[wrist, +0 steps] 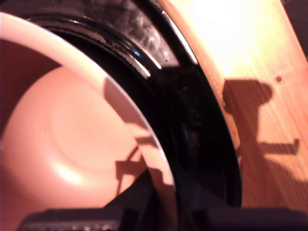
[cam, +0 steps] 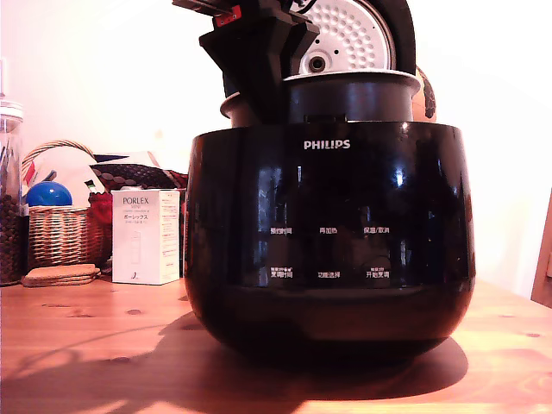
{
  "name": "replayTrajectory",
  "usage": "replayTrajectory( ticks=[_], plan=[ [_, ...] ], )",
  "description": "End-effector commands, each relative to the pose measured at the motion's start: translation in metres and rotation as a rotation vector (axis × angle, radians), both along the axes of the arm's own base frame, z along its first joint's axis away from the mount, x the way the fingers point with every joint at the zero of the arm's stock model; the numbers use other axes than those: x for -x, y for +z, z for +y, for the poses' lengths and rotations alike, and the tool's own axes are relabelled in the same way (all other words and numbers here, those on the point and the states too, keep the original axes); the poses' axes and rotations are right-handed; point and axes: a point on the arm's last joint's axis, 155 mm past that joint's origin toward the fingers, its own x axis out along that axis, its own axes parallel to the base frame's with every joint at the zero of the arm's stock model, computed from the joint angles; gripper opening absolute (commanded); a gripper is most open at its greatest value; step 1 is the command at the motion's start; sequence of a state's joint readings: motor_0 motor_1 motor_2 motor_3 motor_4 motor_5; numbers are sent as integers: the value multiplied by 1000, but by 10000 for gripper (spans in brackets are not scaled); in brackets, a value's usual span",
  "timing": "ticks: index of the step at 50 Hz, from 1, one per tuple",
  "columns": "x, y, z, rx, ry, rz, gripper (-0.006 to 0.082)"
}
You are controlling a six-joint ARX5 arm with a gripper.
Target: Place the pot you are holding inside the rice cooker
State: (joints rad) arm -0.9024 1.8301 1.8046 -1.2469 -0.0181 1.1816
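The rice cooker (cam: 328,224) is a glossy black bowl with white PHILIPS lettering, standing on the wooden table (cam: 86,345). Its lid (cam: 349,34) stands open behind, showing a dimpled silver-white plate. The matte black pot (cam: 354,97) sits upright and partly sunk in the cooker's mouth, its upper wall and rim still above the cooker's edge. My gripper (cam: 259,103) comes down from the exterior view's upper left and is shut on the pot's rim. In the wrist view the pot's pinkish-lit inside (wrist: 62,139) lies within the cooker's black rim (wrist: 192,120), with my gripper (wrist: 161,211) straddling the pot's edge.
On the exterior view's left stand a white PORLEX box (cam: 145,237), a wicker basket (cam: 60,233) holding a blue ball (cam: 47,194), a glass jar (cam: 10,198) and cork coasters (cam: 60,274). An orange object (cam: 427,95) peeks out behind the cooker.
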Motion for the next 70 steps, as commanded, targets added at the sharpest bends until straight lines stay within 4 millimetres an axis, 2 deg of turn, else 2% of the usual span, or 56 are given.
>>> replayTrajectory(
  ticks=[1,10,49,54,60,70],
  plan=[
    [-14,-5,-12,17,6,-24,9],
    [-15,-5,-11,12,13,-28,79],
    [-22,-4,-4,-19,30,-64,133],
    [-23,-3,-4,-18,34,-68,139],
    [-24,0,-4,-15,44,-73,207],
    [-25,11,-6,9,83,-78,207]
  ],
)
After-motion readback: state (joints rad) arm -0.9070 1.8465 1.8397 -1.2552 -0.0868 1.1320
